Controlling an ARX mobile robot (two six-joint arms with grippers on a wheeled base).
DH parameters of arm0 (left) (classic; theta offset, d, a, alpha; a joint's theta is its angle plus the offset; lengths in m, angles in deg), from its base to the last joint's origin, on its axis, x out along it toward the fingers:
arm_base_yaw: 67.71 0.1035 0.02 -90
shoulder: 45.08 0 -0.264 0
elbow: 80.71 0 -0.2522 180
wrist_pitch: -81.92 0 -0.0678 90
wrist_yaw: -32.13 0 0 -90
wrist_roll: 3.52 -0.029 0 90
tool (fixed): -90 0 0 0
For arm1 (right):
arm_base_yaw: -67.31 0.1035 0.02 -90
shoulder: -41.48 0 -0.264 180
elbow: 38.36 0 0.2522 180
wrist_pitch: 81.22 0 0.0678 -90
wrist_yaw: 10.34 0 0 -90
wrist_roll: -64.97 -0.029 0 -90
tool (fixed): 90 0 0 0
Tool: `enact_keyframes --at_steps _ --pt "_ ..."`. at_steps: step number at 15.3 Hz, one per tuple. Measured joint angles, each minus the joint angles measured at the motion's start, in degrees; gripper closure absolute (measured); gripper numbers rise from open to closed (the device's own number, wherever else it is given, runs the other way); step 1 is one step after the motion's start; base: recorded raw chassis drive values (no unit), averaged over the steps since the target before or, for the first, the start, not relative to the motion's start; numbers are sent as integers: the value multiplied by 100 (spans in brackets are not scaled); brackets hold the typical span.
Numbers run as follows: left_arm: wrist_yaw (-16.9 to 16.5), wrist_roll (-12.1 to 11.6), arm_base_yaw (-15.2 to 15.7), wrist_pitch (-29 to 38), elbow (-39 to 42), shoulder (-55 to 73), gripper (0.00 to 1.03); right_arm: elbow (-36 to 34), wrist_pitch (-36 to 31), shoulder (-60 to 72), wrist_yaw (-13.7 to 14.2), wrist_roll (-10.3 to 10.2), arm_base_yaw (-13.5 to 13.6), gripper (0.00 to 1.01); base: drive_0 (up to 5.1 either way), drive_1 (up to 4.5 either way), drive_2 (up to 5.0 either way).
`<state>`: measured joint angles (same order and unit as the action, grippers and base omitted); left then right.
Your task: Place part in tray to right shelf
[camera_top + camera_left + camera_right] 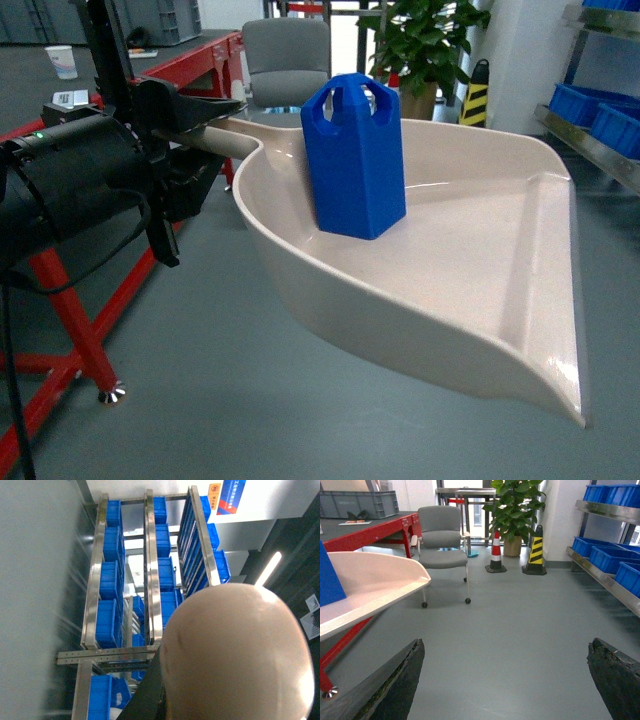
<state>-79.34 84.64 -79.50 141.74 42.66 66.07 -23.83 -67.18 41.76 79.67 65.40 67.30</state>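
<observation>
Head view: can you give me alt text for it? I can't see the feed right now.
A blue block stands upright in a beige dustpan-shaped tray, carried above a grey floor by the left pincer, shut on its handle. Red workbench at left; chair, plant and a steel shelf with blue crates behind.

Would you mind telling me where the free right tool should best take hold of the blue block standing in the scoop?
Probably across the flat faces of the blue block, just under its looped top, from above; it stands upright and the scoop's walls shield its base.
</observation>
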Motion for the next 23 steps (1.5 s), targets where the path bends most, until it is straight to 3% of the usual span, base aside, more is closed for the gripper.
enact_keyframes --at_steps 11,23 --pt "-35 0 0 -26 0 0 88 0 -20 0 -2 0 0 3 -4 419 -427" --pt "-15 -2 13 -24 -17 2 88 0 -2 0 -2 0 0 3 -163 -163 -163"
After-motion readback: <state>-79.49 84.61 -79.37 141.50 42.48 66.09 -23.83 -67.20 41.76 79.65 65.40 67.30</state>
